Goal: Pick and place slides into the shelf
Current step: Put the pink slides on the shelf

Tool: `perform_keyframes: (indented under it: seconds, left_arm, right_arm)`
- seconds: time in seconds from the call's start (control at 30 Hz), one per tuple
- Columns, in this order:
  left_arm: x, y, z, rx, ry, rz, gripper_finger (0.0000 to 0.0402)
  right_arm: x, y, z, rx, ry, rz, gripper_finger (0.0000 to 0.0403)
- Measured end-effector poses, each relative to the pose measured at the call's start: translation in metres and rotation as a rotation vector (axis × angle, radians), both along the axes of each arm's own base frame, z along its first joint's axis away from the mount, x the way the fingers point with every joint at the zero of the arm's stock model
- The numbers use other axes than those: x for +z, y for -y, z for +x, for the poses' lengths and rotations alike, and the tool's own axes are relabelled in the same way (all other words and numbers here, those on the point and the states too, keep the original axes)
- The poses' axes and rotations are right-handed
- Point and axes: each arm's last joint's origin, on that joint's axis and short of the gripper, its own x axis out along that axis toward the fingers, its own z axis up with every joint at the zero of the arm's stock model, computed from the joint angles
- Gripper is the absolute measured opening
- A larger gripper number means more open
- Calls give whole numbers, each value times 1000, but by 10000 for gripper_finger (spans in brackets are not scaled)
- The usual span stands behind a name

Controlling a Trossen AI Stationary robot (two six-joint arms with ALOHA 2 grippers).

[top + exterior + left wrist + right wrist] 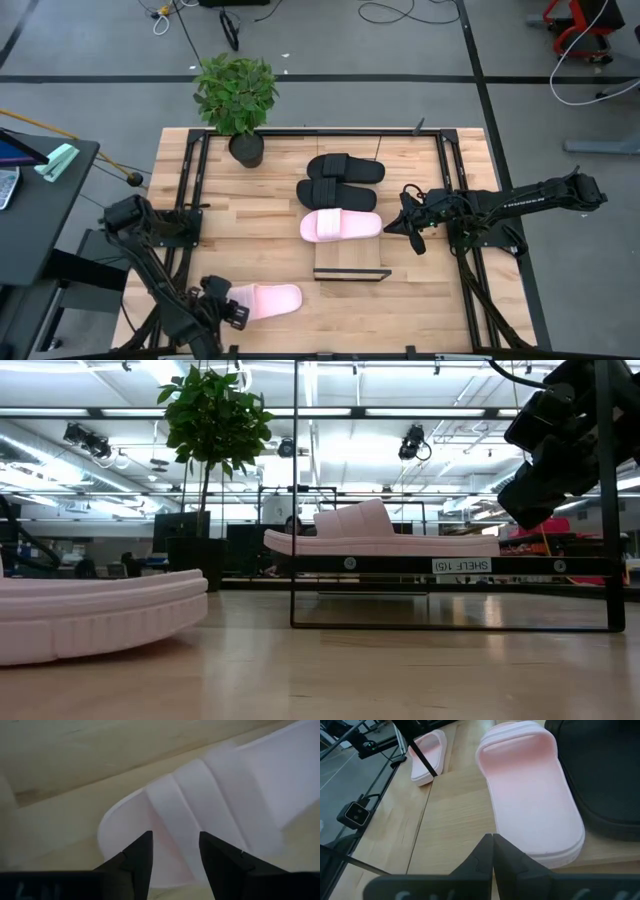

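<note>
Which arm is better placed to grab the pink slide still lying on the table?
Left. The left claw is open right at the light pink slide sandal near the table's front edge; the right claw sits shut beside the shelf.

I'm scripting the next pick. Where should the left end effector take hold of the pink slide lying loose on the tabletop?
Probably the broad strap: on the loose pink slide it arches above the flat sole. The left end effector, open, is already over that end, near the table's front edge, so come down from above, one finger under the arch.
</note>
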Motion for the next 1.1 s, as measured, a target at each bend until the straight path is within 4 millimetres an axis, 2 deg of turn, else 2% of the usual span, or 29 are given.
perform_keyframes:
  seconds: [0.27,0.47,0.73,0.93,1.1]
  left_arm:
    - [5,1,10,15,103,-31,178]
    - [4,7,-2,-13,59,-55,191]
    - [4,0,1,-2,52,4,208]
    - [4,3,-5,-21,33,-2,224]
    - [-2,2,-4,-14,39,-17,235]
  right_arm:
    - [0,0,0,-3,1,7,13]
    - [0,-1,0,7,-2,25,13]
    - [0,-1,0,2,-6,51,13]
    - [0,-1,0,3,-5,56,13]
    - [1,-1,0,4,-2,57,13]
